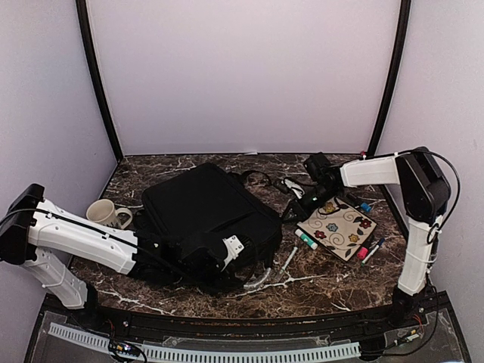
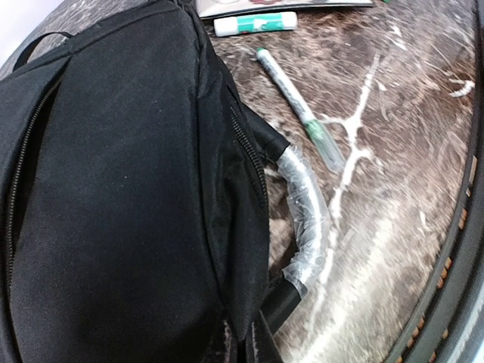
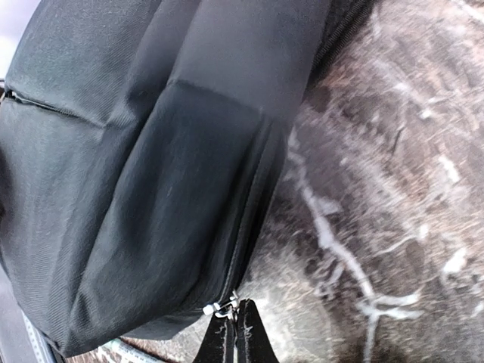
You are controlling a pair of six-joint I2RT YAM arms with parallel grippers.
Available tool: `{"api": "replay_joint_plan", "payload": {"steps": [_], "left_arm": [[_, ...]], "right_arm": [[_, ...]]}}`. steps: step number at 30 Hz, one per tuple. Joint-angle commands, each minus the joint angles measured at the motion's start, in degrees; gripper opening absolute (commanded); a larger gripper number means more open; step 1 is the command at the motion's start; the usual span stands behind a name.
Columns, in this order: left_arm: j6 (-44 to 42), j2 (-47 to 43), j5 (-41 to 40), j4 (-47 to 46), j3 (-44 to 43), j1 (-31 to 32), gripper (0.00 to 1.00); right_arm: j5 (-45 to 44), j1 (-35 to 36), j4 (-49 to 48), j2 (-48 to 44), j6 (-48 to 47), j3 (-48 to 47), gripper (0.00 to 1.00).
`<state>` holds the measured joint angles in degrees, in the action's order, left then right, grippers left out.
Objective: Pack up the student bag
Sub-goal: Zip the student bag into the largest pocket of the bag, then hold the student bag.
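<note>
Now — one student bag [image 1: 200, 200] (black) | left fingers [image 1: 236, 249] shut | right fingers [image 3: 249, 340] pinching zipper [image 3: 219, 308]

On my left a cream mug [image 1: 106, 213] stands on the dark marble table [image 1: 325, 291]. On my right lies a flowered notebook [image 1: 338, 225], a white-and-green marker [image 1: 305, 240] and slim pen [image 1: 288, 261] just beside it, a pink marker [image 1: 363, 252] at its near edge.

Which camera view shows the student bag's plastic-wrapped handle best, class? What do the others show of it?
Left wrist: the plastic-wrapped handle arcs off the student bag close up. The top external view shows it small at the bag's near edge; the right wrist view does not clearly show it.
</note>
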<state>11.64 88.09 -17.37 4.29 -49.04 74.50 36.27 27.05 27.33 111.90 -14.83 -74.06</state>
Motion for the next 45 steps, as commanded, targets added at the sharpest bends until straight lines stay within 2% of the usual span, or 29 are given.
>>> {"api": "replay_joint_plan", "payload": {"steps": [1,5,7,12,15,18,21,26,35,40,45], "left_arm": [[-1.4,-6.4,-2.1,8.6,1.6,3.8,0.0],[0.5,-10.5,-10.8,12.9,4.0,3.6,0.0],[1.7,-11.9,-11.7,14.6,4.0,2.5,0.03],[1.0,-12.4,-8.2,16.7,1.4,0.8,0.4],[-2.9,-12.8,-4.1,10.1,0.7,1.5,0.53],[-5.3,-9.5,-3.5,5.5,-1.9,1.5,0.59],[-6.9,-2.9,-3.7,3.1,-6.8,1.5,0.6],[-6.6,8.2,-10.6,2.2,-15.1,1.4,0.62],[-5.0,20.2,-18.7,5.6,-25.4,0.3,0.63],[-5.9,22.9,-21.0,6.0,-27.6,-0.7,0.54],[-5.4,22.0,-17.7,5.6,-26.7,-2.5,0.34]], "right_arm": [[-1.4,-1.0,-2.5,-2.7,-3.0,2.2,0.0],[2.4,1.1,-1.1,-2.7,-4.6,2.0,0.0],[4.4,2.8,-0.4,-2.7,-5.1,1.9,0.0],[6.3,7.8,0.9,-2.4,-6.1,1.2,0.0],[6.8,9.3,1.5,-1.5,-6.1,0.3,0.0],[7.3,9.7,1.6,-1.3,-5.8,0.1,0.0],[7.9,9.9,1.6,-1.6,-5.4,0.3,0.0],[8.3,10.0,1.6,-1.9,-5.1,0.3,0.0],[9.2,10.0,1.6,-2.5,-4.9,0.6,0.0],[9.4,10.0,1.6,-2.5,-5.1,0.8,0.0],[9.3,10.0,1.8,-2.5,-5.4,0.8,0.0]]}}
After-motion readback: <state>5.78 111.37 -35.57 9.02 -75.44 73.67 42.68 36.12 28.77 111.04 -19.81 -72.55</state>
